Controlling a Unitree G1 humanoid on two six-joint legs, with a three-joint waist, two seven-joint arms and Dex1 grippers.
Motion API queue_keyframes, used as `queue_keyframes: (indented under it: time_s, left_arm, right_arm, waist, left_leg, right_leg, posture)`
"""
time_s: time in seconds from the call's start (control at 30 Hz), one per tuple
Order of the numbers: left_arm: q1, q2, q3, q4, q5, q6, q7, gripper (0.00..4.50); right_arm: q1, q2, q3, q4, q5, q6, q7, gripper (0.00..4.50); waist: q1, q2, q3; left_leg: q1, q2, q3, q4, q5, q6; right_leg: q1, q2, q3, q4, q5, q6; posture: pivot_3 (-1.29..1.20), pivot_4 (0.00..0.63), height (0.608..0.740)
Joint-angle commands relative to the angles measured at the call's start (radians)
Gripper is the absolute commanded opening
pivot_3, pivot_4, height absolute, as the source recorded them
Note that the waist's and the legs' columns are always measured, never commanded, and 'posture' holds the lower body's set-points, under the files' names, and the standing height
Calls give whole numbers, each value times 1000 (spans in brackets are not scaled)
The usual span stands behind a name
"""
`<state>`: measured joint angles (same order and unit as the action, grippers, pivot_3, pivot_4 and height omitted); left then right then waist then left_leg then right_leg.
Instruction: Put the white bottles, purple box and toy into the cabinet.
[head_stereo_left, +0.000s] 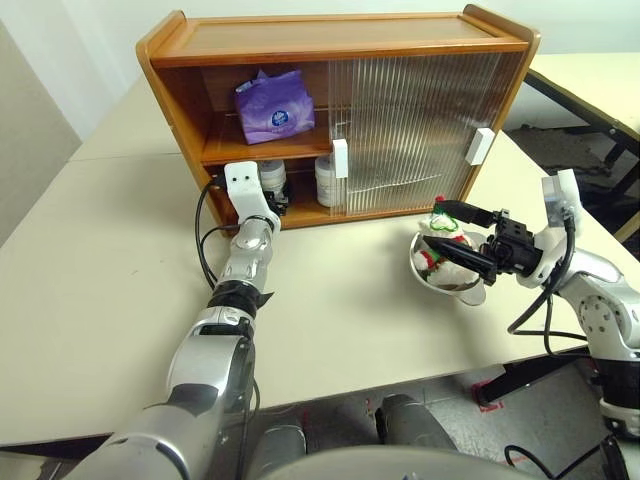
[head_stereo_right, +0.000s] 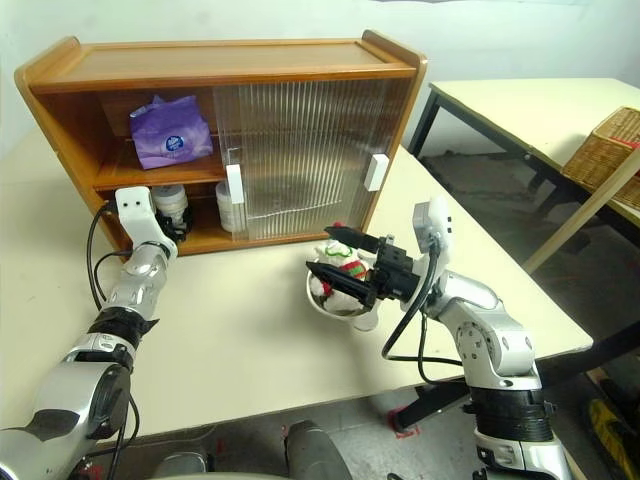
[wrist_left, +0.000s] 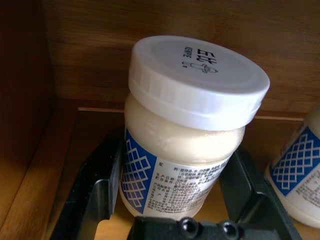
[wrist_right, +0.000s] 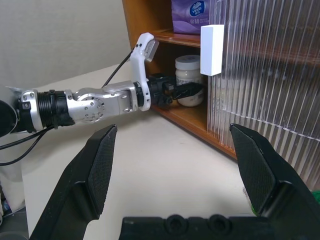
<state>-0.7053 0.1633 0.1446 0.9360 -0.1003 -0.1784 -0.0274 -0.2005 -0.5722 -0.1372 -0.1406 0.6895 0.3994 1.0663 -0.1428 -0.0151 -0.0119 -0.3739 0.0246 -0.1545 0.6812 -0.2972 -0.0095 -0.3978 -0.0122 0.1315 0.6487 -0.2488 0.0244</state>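
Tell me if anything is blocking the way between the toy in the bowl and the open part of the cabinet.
Nothing visible lies on the table between the toy and the cabinet opening. The left gripper sits in the lower shelf's open bay with a white bottle between its fingers, and the sliding door covers the part nearest the toy.

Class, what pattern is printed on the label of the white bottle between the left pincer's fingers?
A blue panel with a white diamond lattice on the white bottle, clearest in the left wrist view.
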Motion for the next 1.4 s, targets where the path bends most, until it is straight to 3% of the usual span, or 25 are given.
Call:
queue_keyframes:
  time_s: [0.03,0.17,0.2,0.27,0.57,1.4]
  left_arm:
    - [-43,-2,9,47,8,-37,8,3092]
    - [-53,3,-3,74,25,-42,22,3092]
    - [-53,4,-3,78,28,-42,25,3821]
    - [-53,7,-14,80,46,-45,27,4466]
    - [-9,6,-52,23,105,-75,47,4491]
    - [329,-6,-105,-608,108,178,-46,4491]
  right_arm:
    - [1,-9,-7,-18,3,11,-8,4500]
    - [1,-9,-7,-21,3,14,-11,4500]
    - [2,-9,-8,-22,4,15,-11,4500]
    - [1,-9,-7,-21,4,16,-11,4500]
    - [-6,-5,-1,-9,0,10,-4,4500]
    - [-47,9,24,34,-13,6,27,4500]
  waist:
    - [-1,0,0]
    - [-5,0,0]
    - [-6,0,0]
    - [-6,0,0]
    - [-10,0,0]
    - [6,0,0]
  left_leg:
    - [0,0,0,0,0,0]
    - [-1,0,0,0,0,0]
    - [-1,0,0,0,0,0]
    - [-2,0,0,0,0,0]
    - [0,0,1,0,0,0]
    - [2,0,1,-1,0,0]
  right_leg:
    - [0,0,0,0,0,0]
    - [0,0,0,0,0,1]
    - [0,0,0,0,0,1]
    - [0,0,0,0,0,1]
    - [3,0,0,0,0,3]
    - [3,0,0,0,0,2]
  posture:
    - [-285,0,740]
    - [-284,0,740]
    - [-284,0,740]
    - [-281,0,740]
    - [-274,0,740]
    - [-228,0,740]
